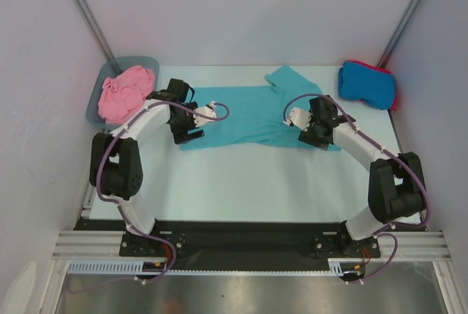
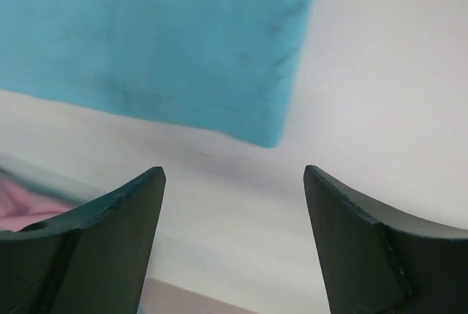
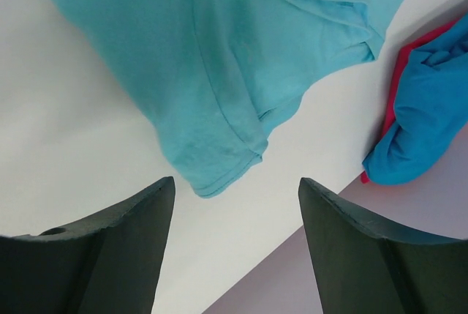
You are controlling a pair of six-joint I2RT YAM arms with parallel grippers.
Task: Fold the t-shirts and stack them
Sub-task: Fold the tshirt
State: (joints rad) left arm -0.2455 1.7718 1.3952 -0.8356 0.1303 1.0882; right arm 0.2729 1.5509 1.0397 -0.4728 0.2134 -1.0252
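Observation:
A teal t-shirt (image 1: 252, 115) lies spread flat in the middle of the table, one sleeve pointing to the far side. My left gripper (image 1: 191, 133) hovers open over its left hem corner (image 2: 183, 43); the wrist view shows nothing between the fingers (image 2: 117, 233). My right gripper (image 1: 313, 137) is also open and empty, just above the shirt's near right sleeve (image 3: 219, 72). A pink t-shirt (image 1: 126, 93) lies crumpled in the tub. A bright blue t-shirt (image 1: 365, 83) rests folded on a red one (image 1: 395, 94) at the far right.
The grey-blue plastic tub (image 1: 150, 61) stands at the far left corner, close to my left arm. White walls close in the table on three sides. The blue t-shirt (image 3: 424, 116) and a red edge (image 3: 398, 72) show near the right wall. Bare table (image 1: 241, 182) lies in front of the teal shirt.

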